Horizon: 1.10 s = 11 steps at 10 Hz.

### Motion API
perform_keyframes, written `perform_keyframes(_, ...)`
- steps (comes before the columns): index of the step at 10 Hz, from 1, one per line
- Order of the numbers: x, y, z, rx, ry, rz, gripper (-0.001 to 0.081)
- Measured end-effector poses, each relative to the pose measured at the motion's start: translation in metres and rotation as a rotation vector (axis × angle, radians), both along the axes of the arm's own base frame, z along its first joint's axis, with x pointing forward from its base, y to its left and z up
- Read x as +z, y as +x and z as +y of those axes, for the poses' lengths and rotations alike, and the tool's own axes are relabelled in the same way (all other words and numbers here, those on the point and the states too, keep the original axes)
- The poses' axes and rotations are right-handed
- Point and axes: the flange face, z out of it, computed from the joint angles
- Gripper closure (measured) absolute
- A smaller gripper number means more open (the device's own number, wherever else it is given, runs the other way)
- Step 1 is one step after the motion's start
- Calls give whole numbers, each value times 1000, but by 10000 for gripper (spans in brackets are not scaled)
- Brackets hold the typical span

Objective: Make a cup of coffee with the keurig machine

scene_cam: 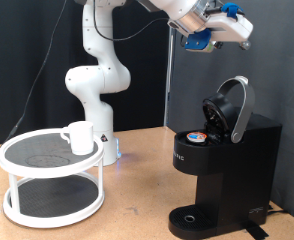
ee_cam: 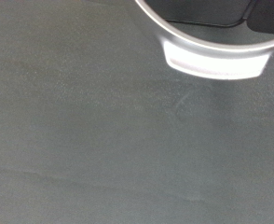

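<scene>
Keurig machine [scene_cam: 219,165] stands at the exterior view's right, a boxy matte black brewer with its domed lid [scene_cam: 234,105] hinged up and back, a silver-grey handle arching up clear of the lid. In the opened chamber below sits a small pod [scene_cam: 195,137] with a coloured top of orange and blue, set into the holder and level with the machine's upper deck. At the foot of the machine the round drip tray [scene_cam: 192,218] juts toward the near edge, and nothing stands on it. Only the exterior view takes in this whole arrangement; the wrist view gives a close, blurred stretch of grey surface with a curved silver rim [ee_cam: 216,51] at one edge, probably the lid's handle, though that is not certain. The cup [scene_cam: 79,137], a small plain white mug with its handle turned to the exterior view's left, rests well apart from the machine on the upper tier of a white round two-tier tray table [scene_cam: 53,178] at the exterior view's left; what the mug contains cannot be seen. The lower tier of that table holds nothing visible. The gripper [scene_cam: 219,27] hangs high at the exterior view's top, above and slightly left of the raised lid, touching nothing, with blue parts on its body; whether its fingers are apart or together cannot be told from either view. The white arm [scene_cam: 92,75] rises from its base behind the tray table on the wooden tabletop [scene_cam: 137,200].
</scene>
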Motion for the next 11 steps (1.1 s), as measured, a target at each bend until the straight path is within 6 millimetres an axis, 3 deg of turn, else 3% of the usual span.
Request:
perform_keyframes(3, -5, 5, 16, -8, -16, -9, 72)
perform_keyframes(8, -19, 17, 89, 92, -36, 38, 72)
perform_keyframes(11, -27, 13, 121, 148, -80, 47, 72)
